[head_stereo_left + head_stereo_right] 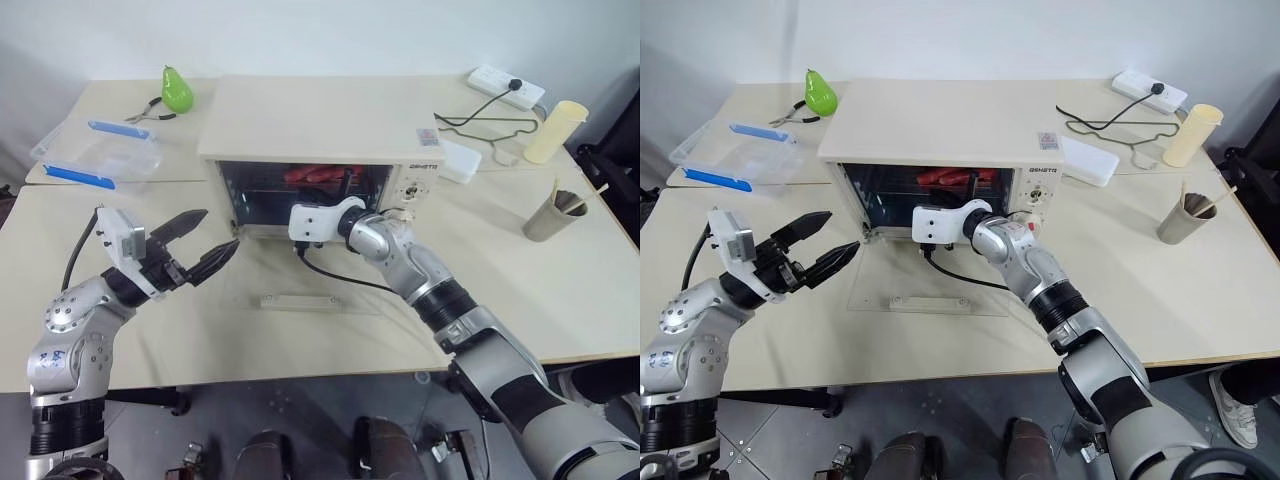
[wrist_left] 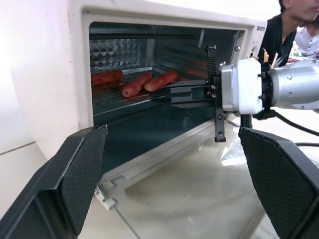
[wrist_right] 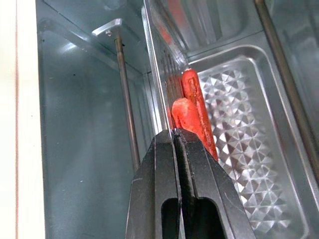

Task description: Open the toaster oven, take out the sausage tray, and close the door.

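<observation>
Inside toaster oven, right end effector clamping sausage tray edge

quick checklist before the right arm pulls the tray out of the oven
1. Door fully down, flat on the table: ok.
2. Right gripper shut on the front edge of the sausage tray: ok, fingers pinched together on the rim.
3. Sausages lying on the tray, none hanging over the gripped edge: cannot tell, one ends right at the fingertips.
4. Left gripper open and off to the side of the opening: ok.
5. Pull path over the door free of things: ok.
6. Tray level on its rails inside the toaster oven: cannot tell.
</observation>
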Motion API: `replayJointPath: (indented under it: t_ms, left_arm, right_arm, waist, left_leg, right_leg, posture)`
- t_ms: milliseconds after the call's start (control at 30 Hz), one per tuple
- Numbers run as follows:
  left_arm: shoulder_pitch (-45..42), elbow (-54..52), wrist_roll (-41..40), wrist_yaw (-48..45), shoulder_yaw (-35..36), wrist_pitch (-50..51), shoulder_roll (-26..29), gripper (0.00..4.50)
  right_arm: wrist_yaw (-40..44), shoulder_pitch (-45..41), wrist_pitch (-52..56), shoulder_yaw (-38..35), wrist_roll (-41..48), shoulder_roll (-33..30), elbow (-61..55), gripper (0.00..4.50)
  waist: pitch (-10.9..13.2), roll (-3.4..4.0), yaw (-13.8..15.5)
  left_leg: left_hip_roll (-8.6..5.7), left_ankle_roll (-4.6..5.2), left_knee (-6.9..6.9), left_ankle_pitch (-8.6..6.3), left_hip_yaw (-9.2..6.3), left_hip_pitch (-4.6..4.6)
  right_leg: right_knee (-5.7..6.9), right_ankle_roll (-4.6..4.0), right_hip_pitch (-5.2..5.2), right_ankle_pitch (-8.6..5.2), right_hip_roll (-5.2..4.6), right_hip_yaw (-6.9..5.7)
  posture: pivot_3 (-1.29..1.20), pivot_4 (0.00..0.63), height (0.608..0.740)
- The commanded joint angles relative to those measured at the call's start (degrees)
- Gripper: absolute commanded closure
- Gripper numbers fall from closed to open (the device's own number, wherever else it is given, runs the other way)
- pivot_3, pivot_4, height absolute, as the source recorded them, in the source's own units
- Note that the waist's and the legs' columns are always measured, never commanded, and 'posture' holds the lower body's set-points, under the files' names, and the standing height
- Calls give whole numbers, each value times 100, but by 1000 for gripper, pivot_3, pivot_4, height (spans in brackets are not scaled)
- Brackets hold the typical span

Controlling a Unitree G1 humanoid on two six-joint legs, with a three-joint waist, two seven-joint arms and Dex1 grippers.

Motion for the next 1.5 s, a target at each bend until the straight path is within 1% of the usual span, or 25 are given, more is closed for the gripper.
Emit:
replayJointPath:
  t_ms: [33,267,400,533,833,1000,1100,1233,1333,1500]
  left_arm:
    - [-317,175,57,-113,-54,-168,74,0]
    - [-920,760,185,-314,-150,-319,152,0]
    - [-1274,1054,251,-459,-312,-384,99,0]
    - [-1431,1235,286,-503,-381,-431,60,0]
    - [-1432,1350,305,-459,-345,-503,59,0]
    - [-1330,1351,298,-402,-292,-479,78,0]
    - [-1257,1329,286,-407,-273,-450,104,0]
    - [-1269,1357,296,-380,-327,-336,118,0]
    - [-1297,1381,294,-416,-392,-282,111,0]
    - [-1411,1503,328,-490,-496,-258,54,0]
  right_arm:
    - [108,-131,-160,-100,138,-42,-476,4473]
    - [261,51,-211,-96,139,-155,-732,4473]
    - [448,200,-302,-48,177,-238,-946,4473]
    - [695,379,-308,-39,283,-296,-1252,4473]
    - [1341,1198,-284,-157,681,-651,-2379,4473]
    - [1455,1697,-363,-299,782,-973,-2939,4473]
    - [1314,1911,-695,-320,592,-1274,-3221,4473]
    - [1549,2401,-699,-450,926,-1528,-3661,4473]
    - [1627,2613,-781,-525,1046,-1669,-3891,4473]
    - [1672,2848,-919,-713,1202,-1896,-4169,4473]
  waist:
    - [0,0,-3]
    - [0,0,-8]
    - [0,0,-1]
    - [0,0,-1]
    - [0,-1,10]
    - [0,-1,62]
    - [0,-2,161]
    - [-1,-3,262]
    - [-1,-3,319]
    - [-1,-5,333]
  left_leg:
    - [0,0,0,0,0,0]
    - [-2,-2,-10,-1,6,-7]
    - [-3,-3,-11,-2,9,-10]
    - [-3,-3,-3,-1,9,-13]
    - [-2,-3,-1,-1,8,-11]
    - [-3,-3,4,-1,8,-9]
    - [-4,-2,7,-1,7,-9]
    - [-6,-2,8,-1,6,-11]
    - [-9,0,6,-3,9,-15]
    - [-10,1,7,-3,8,-16]
  right_leg:
    - [0,0,0,0,0,-1]
    - [0,0,-4,0,0,-16]
    - [0,0,-4,0,0,-22]
    - [0,0,-3,0,1,-22]
    - [4,0,-3,0,1,-21]
    - [4,0,1,0,0,-19]
    - [0,0,3,0,-1,-17]
    - [0,0,7,0,-1,-21]
    - [-7,0,7,0,-2,-22]
    - [-11,1,10,0,-1,-25]
  posture:
    - [0,150,740]
    - [0,150,740]
    - [0,150,740]
    - [0,150,740]
    - [0,150,740]
    - [0,150,740]
    - [0,150,740]
    - [0,150,740]
    - [0,150,740]
    - [0,150,740]
